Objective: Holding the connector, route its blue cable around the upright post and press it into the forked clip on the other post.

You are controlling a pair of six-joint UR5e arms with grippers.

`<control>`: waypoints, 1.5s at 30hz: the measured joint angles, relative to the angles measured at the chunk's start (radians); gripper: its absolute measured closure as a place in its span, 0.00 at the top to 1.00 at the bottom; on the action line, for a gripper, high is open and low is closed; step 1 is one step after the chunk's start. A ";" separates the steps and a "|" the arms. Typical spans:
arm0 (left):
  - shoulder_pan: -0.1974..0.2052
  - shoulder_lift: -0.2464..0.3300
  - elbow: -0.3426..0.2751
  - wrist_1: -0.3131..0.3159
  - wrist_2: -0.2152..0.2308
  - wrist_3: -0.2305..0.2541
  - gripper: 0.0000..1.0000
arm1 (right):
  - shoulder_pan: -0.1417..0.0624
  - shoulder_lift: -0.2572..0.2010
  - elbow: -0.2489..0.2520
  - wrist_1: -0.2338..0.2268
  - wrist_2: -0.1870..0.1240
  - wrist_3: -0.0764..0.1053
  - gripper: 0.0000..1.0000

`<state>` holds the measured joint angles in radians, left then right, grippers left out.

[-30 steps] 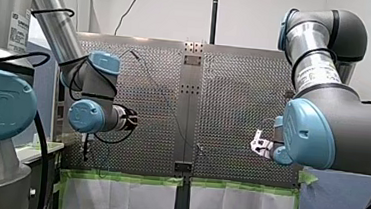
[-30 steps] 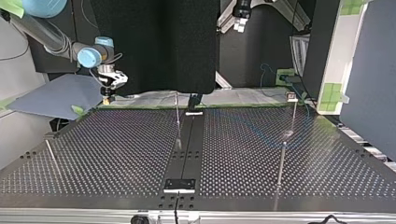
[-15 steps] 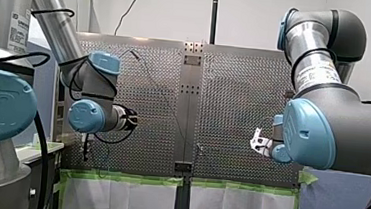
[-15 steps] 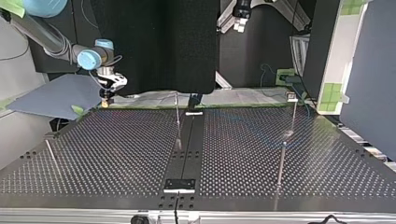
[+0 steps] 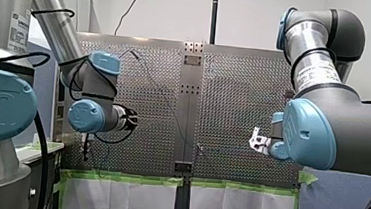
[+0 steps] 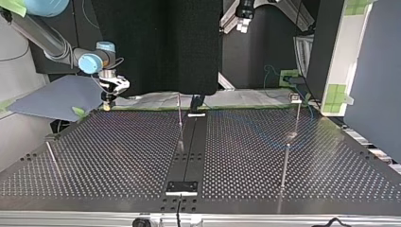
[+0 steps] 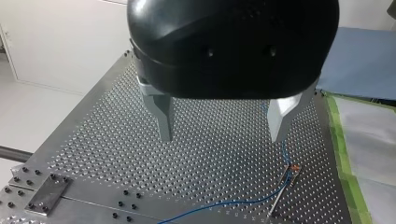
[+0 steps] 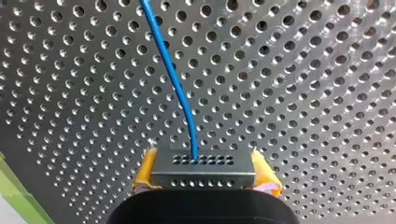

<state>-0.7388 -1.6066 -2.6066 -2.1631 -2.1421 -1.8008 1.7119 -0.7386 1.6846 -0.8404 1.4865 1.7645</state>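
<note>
Right hand [image 8: 203,161] clamps the connector [image 8: 203,174] trailing its blue cable [image 8: 173,79]; left hand [image 7: 220,138] spread wide, empty, above the table [image 7: 93,140].

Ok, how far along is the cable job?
Done: my right gripper is shut on the connector, the blue cable trailing from it. In hand: that gripper hangs by the table's far edge, at the top view's left. Left: no view shows the cable both round one post and clipped to the other. My left gripper is open, empty.
</note>
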 joint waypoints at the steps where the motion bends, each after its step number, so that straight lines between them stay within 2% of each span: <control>1: 0.000 0.000 0.000 0.000 0.000 0.000 0.98 | 0.001 0.000 0.000 0.001 0.000 -0.001 0.00; 10: 0.001 0.000 0.000 0.000 0.000 0.000 0.98 | 0.003 0.000 -0.009 0.003 0.000 -0.001 0.00; 16: 0.004 0.000 0.001 0.000 0.004 0.000 0.98 | 0.014 0.000 -0.017 0.007 0.000 -0.008 0.00; 23: 0.005 0.000 0.002 0.000 0.007 0.000 0.98 | 0.040 0.000 -0.018 0.016 0.005 -0.031 0.00; 29: 0.005 0.000 0.002 0.000 0.008 0.000 0.98 | 0.069 0.000 -0.015 0.039 0.017 -0.035 0.00; 35: 0.003 0.000 0.001 0.000 0.008 0.000 0.98 | 0.098 0.000 -0.013 0.043 0.028 -0.043 0.00; 41: 0.001 -0.001 0.000 0.000 0.008 0.000 0.98 | 0.118 0.000 -0.013 0.041 0.034 -0.052 0.00; 45: 0.001 -0.001 0.000 0.000 0.008 0.000 0.98 | 0.123 -0.001 -0.013 0.033 0.035 -0.056 0.00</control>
<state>-0.7381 -1.6071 -2.6067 -2.1631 -2.1345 -1.8008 1.8348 -0.7394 1.6716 -0.8071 1.5217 1.7086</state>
